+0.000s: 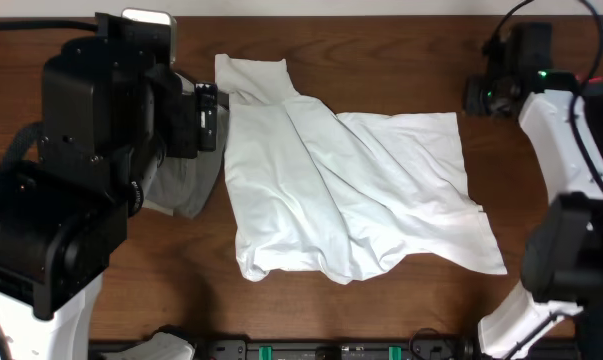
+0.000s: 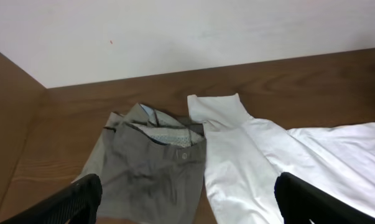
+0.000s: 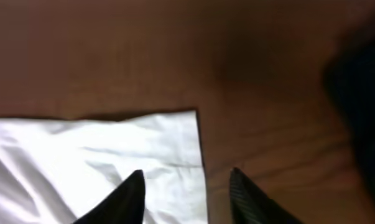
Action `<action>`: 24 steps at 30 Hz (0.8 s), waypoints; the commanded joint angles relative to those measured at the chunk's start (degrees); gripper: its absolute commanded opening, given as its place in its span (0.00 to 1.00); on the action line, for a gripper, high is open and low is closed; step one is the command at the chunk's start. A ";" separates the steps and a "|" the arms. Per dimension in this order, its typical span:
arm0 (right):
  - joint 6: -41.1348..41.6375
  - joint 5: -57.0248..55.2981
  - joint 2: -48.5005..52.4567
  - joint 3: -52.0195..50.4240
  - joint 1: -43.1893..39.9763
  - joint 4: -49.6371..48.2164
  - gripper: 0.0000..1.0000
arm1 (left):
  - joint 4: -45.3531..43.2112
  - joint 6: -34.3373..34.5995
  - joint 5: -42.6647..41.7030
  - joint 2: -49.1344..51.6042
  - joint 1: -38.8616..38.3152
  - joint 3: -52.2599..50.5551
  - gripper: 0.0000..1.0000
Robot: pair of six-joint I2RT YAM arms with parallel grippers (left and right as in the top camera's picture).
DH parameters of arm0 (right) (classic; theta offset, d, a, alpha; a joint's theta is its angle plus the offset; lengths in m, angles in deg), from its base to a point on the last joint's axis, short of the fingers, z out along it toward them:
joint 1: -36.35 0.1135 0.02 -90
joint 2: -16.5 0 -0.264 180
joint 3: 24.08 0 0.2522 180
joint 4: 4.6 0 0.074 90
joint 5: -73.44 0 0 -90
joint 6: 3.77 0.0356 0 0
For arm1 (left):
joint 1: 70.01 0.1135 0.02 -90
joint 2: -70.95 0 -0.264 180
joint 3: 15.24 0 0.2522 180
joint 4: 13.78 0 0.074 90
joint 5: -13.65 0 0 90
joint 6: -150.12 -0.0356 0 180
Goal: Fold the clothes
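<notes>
The clothes lie on the brown table (image 1: 401, 50). A large white T-shirt (image 1: 351, 190) is spread rumpled across the middle, one sleeve toward the back left. Grey-khaki trousers (image 1: 181, 185), with a button and patterned lining, lie bunched beside its left edge, partly under my left arm. My left gripper (image 2: 187, 199) hovers wide open above the seam between the trousers (image 2: 153, 168) and the T-shirt (image 2: 268, 162), holding nothing. My right gripper (image 3: 187, 177) is open over the T-shirt's corner (image 3: 81, 155), one finger above cloth and the other above bare wood. From overhead it sits at the shirt's far right corner (image 1: 476, 100).
A white wall (image 2: 187, 31) runs along the table's back edge. My left arm's bulky black body (image 1: 81, 150) covers the left side of the table. A dark blurred shape (image 3: 361, 93) fills the right edge of the right wrist view. Equipment (image 1: 341, 350) lines the front edge.
</notes>
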 commanded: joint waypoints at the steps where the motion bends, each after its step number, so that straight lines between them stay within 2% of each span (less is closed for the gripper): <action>1: 1.38 2.32 5.14 -1.40 0.04 0.24 0.43 | 0.22 0.48 -0.57 0.24 0.09 0.63 0.91; 9: 4.50 6.14 11.43 -1.40 0.55 -1.77 0.43 | 0.22 0.52 -0.59 0.26 0.09 0.63 0.90; 18: 4.55 3.52 16.22 -1.40 0.63 -5.20 0.46 | 0.20 2.40 -1.01 0.26 0.09 0.63 0.91; 19: 4.79 3.54 16.50 -1.40 0.61 -5.18 0.41 | 0.20 2.40 -1.01 0.26 0.09 0.63 0.90; 22: 5.11 4.50 16.76 -1.40 0.63 -4.57 0.08 | 0.20 2.40 -0.98 0.26 0.09 0.63 0.91; 23: 5.11 4.81 16.63 -1.33 0.63 -4.42 0.02 | 0.15 2.40 -0.98 0.26 0.09 0.63 0.90; 24: 5.11 5.62 16.11 -1.07 0.50 -3.63 0.01 | 0.13 2.40 -0.98 0.26 0.09 0.63 0.90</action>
